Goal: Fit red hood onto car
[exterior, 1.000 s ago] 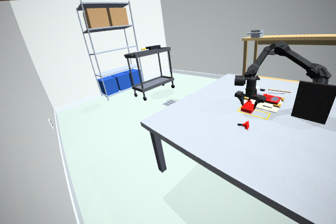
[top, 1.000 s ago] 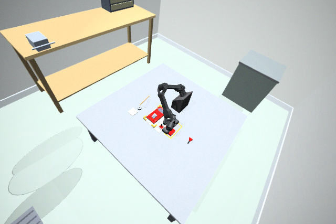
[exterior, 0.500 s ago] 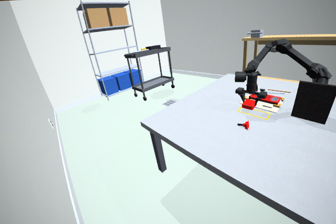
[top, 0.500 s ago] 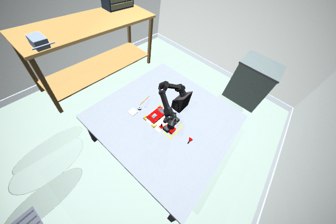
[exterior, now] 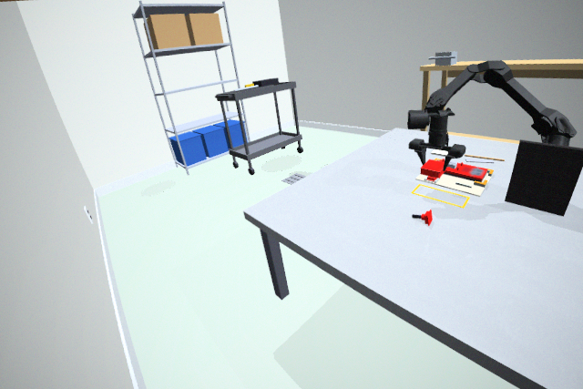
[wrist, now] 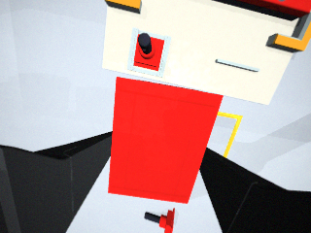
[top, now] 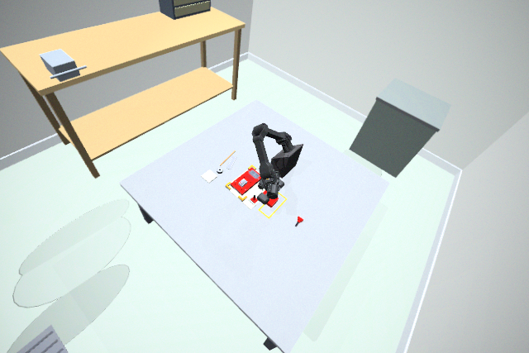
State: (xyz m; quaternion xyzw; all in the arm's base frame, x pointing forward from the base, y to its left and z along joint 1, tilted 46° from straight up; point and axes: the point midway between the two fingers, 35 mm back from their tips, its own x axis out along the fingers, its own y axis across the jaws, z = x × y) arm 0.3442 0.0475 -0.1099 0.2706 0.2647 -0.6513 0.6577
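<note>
The red hood (wrist: pixel 160 141) (exterior: pixel 432 168) (top: pixel 276 200) is between my fingers, its flat roof facing the wrist camera. My gripper (wrist: pixel 157 143) (exterior: pixel 435 159) (top: pixel 269 194) is shut on its two long sides and holds it a little above the table, just short of the cream jig plate (wrist: pixel 204 49) (exterior: pixel 459 183). The red chassis (top: pixel 246 178) (exterior: pixel 468 170) with its grey engine block sits in the jig just beyond, between orange corner blocks (wrist: pixel 287 41). The pegs are too small to make out.
A yellow marked rectangle (wrist: pixel 235 116) (top: pixel 265 215) lies on the table under and beside the hood. A red pad with a black knob (wrist: pixel 146 49) sits on the plate. A small red-and-black part (top: pixel 299 221) (exterior: pixel 426 217) (wrist: pixel 165 218) lies nearby. A black panel (exterior: pixel 541 178) stands behind the arm.
</note>
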